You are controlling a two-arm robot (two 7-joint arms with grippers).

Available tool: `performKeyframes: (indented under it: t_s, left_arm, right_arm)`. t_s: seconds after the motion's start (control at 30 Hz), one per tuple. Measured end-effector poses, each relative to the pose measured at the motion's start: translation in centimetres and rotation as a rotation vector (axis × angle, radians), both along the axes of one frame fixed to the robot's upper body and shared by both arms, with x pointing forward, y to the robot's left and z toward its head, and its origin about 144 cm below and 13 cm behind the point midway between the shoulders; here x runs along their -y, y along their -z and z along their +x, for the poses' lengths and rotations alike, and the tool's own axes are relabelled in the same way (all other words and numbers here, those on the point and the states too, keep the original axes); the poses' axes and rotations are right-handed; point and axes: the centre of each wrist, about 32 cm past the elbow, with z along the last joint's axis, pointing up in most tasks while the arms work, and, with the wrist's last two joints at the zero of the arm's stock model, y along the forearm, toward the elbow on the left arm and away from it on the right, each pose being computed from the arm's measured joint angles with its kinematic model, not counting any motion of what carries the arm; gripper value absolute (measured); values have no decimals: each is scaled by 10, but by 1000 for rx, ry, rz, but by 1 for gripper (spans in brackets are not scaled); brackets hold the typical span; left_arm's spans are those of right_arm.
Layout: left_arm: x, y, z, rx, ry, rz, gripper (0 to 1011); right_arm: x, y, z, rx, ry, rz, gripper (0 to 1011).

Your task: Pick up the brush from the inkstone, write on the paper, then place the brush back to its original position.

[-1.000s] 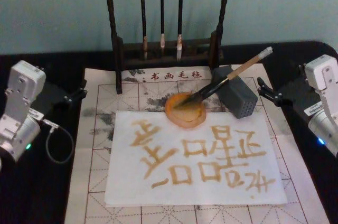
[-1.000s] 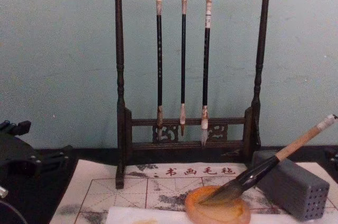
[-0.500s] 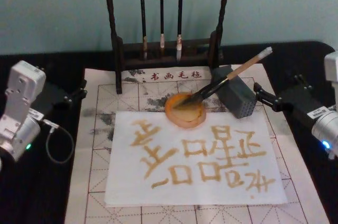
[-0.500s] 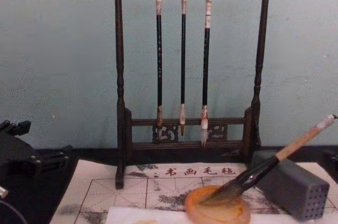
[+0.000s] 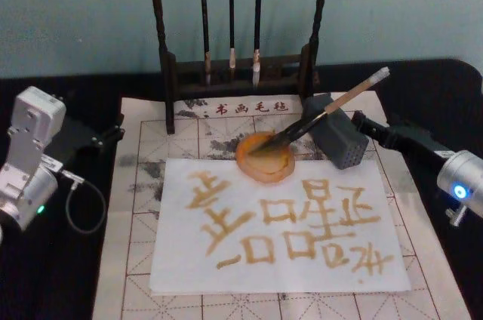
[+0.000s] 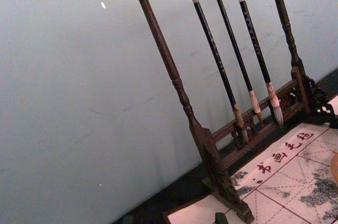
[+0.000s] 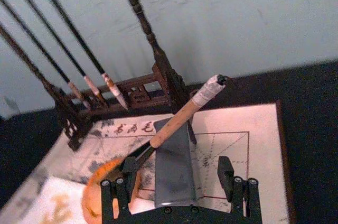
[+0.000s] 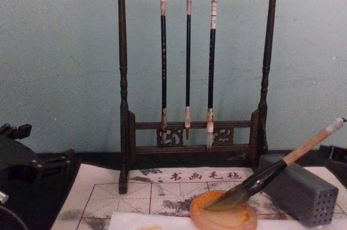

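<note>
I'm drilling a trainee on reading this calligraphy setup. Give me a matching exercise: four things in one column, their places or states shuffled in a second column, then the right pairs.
Column one
1. brush
2. three thin brushes
3. right hand
4. left hand

Column two
a. hanging from the wooden rack
b. open, just right of the grey block
c. tip in the inkstone, handle lying across the grey block
d. over the black table, left of the mat

Pairs: 1-c, 2-a, 3-b, 4-d
</note>
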Motion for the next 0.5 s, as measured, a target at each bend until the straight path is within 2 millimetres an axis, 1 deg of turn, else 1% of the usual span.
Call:
performKeyframes:
  t_s: [0.2, 0.5]
  left_arm:
    - [0, 0, 0, 0, 0, 0, 1001]
    - [0, 0, 0, 0, 0, 0, 1001]
  right_arm:
    - [-5, -1, 10, -89, 41, 145, 1000]
    - [-12, -2, 22, -131, 82, 265, 1000]
